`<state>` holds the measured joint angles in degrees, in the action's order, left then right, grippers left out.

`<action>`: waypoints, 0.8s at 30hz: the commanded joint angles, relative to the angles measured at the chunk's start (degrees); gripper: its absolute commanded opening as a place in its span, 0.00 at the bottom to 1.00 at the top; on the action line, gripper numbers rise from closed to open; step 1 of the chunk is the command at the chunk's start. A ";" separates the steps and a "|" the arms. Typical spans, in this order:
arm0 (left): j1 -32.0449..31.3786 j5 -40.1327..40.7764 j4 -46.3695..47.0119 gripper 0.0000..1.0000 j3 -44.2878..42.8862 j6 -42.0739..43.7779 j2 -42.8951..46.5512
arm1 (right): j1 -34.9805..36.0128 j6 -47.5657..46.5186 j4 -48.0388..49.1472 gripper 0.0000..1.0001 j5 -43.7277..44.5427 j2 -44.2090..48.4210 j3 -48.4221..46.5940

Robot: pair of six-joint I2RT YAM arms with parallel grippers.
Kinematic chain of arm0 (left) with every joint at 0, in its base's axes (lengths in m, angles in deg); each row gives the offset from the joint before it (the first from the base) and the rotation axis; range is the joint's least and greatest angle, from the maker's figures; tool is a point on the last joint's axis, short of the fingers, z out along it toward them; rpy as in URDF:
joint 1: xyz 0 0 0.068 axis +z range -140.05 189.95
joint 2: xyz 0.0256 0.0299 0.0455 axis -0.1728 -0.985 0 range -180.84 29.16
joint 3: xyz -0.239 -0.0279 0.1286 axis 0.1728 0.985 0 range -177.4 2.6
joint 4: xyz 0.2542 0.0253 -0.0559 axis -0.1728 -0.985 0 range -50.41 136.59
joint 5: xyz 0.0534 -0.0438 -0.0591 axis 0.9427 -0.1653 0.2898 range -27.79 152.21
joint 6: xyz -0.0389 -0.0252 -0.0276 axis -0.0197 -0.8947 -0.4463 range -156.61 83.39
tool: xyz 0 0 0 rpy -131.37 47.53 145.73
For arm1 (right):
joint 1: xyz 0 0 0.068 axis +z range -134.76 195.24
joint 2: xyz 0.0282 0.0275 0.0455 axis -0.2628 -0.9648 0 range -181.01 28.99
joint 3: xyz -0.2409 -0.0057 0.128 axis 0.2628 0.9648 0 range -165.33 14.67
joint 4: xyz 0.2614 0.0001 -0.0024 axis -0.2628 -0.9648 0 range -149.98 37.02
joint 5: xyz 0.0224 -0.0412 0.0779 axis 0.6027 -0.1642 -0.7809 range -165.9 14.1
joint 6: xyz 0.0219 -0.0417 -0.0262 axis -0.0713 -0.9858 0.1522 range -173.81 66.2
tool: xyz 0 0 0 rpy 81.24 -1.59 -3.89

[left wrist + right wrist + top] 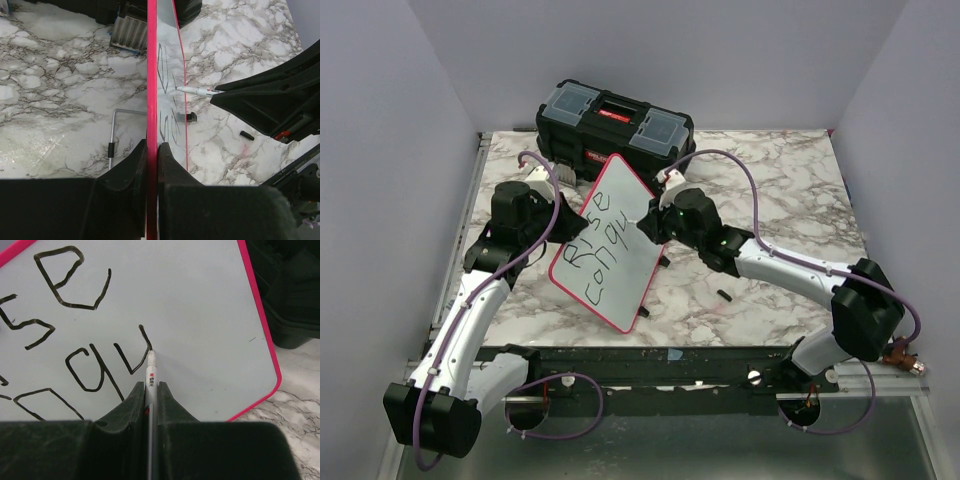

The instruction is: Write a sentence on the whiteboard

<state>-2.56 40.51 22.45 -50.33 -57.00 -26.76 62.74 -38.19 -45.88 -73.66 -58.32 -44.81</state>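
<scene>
White arms; black joints; purple cables

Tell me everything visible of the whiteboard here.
The whiteboard is a small rectangle with a glossy white face, thin pink-red rim and rounded corners. It stands tilted above the marble table, its edge clamped in the left gripper. Black letters reading "Rise conqu" mark its face. The marker held by the right gripper touches the face at the last letter.
</scene>
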 commanded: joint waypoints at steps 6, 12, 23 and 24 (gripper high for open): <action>-1.38 0.39 -2.27 0.00 -0.09 5.88 0.32 | 0.48 0.92 -1.70 0.01 1.28 0.36 2.41; -1.37 0.31 -2.29 0.00 -0.07 5.88 0.46 | 0.40 -0.14 -3.57 0.01 6.36 1.59 0.20; -1.55 0.25 -2.24 0.00 -0.07 5.80 0.28 | -0.17 -0.83 -3.59 0.01 5.56 1.62 -3.70; -1.55 0.25 -2.28 0.00 -0.07 5.83 0.25 | -0.35 -0.72 -3.43 0.01 5.22 1.66 -3.86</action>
<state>-3.31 40.36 23.15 -50.35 -57.02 -26.61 62.76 -38.45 -49.23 -68.61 -57.55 -46.32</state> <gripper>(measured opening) 0.089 0.123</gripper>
